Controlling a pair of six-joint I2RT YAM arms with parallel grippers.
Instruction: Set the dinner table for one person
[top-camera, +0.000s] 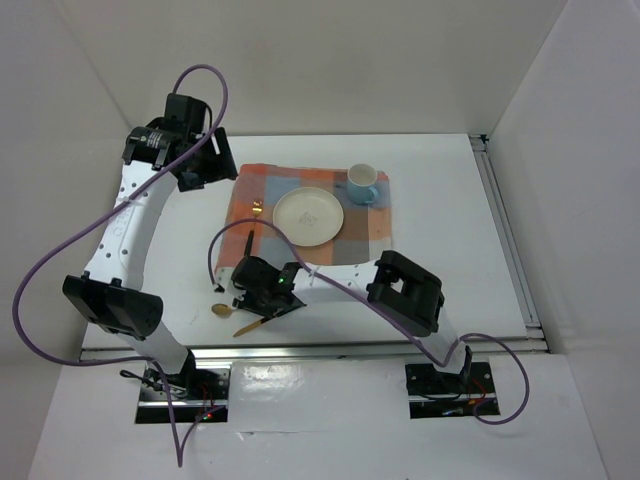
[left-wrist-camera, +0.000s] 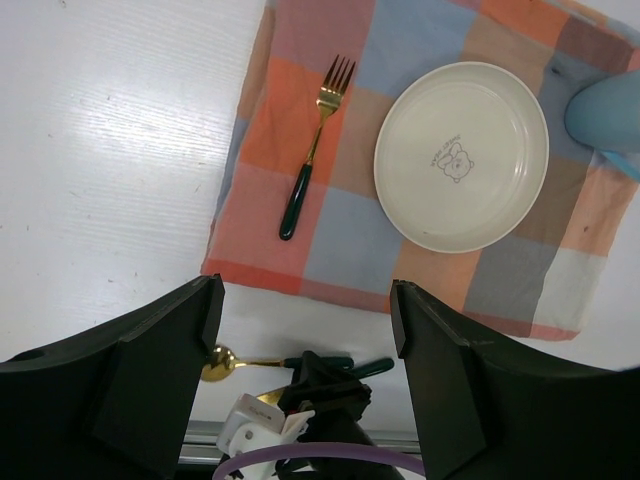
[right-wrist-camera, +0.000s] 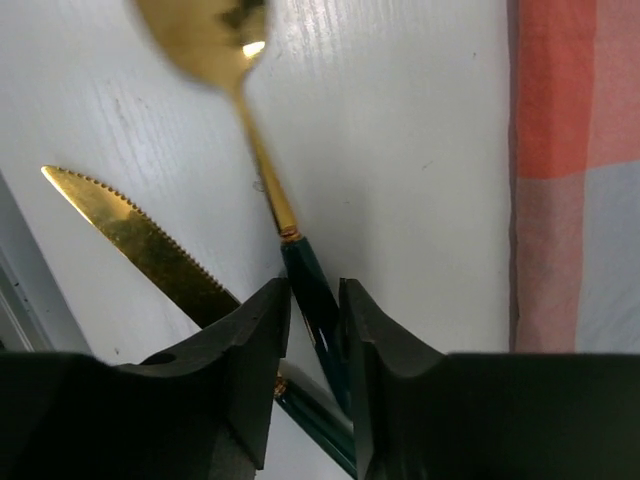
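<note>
My right gripper (top-camera: 262, 298) is low at the near edge of the white dinner table (top-camera: 440, 160). In the right wrist view it (right-wrist-camera: 313, 290) is closing on the dark green handle of a gold spoon (right-wrist-camera: 262, 160). A gold serrated knife (right-wrist-camera: 130, 235) lies just beside the spoon and shows in the top view (top-camera: 250, 326). My left gripper (top-camera: 205, 160) is open and empty, high over the table left of the checked mat (top-camera: 375, 225). On the mat lie a gold fork (left-wrist-camera: 318, 140), a cream plate (left-wrist-camera: 462, 155) and a blue cup (left-wrist-camera: 605, 120).
The mat's edge (right-wrist-camera: 575, 180) runs along the right of the right wrist view. Metal rails run along the table's right edge (top-camera: 510, 235) and near edge. White walls stand close on the left, back and right.
</note>
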